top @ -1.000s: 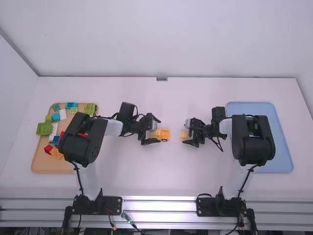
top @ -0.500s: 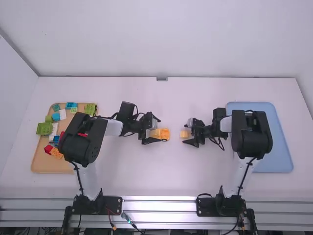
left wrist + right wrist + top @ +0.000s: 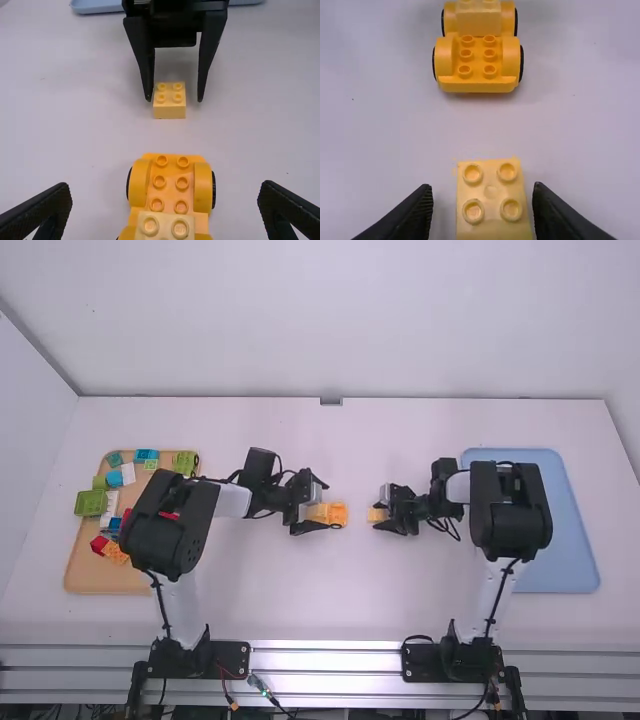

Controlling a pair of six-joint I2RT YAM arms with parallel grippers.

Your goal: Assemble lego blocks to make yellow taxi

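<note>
High view, far left: a wooden tray [image 3: 90, 580] is holding loose coloured blocks, a green block [image 3: 90, 502] among them. Next across, the left gripper [image 3: 327, 507] is keeping its fingers spread wide, with the wheeled yellow base [image 3: 338, 515] lying between them, apparently untouched; a pale yellow block [image 3: 165, 227] is sitting on its studs. That base is probably needing a brace — on wheels, it could be rolling away or turning as soon as a part is pressing down on it.

Farther right, a small yellow block [image 3: 377, 513] is resting on the table, well short of the base. Around it, in the right wrist view, the right gripper [image 3: 482, 186] is having its fingers spread too, the block lying off-centre, nearer one finger. Closing like that could be shoving or twisting the block, leaving its studs misaligned for stacking; a shallow grip could be letting it slip. Beyond, a blue tray [image 3: 565, 580] is lying partly under the right arm.
</note>
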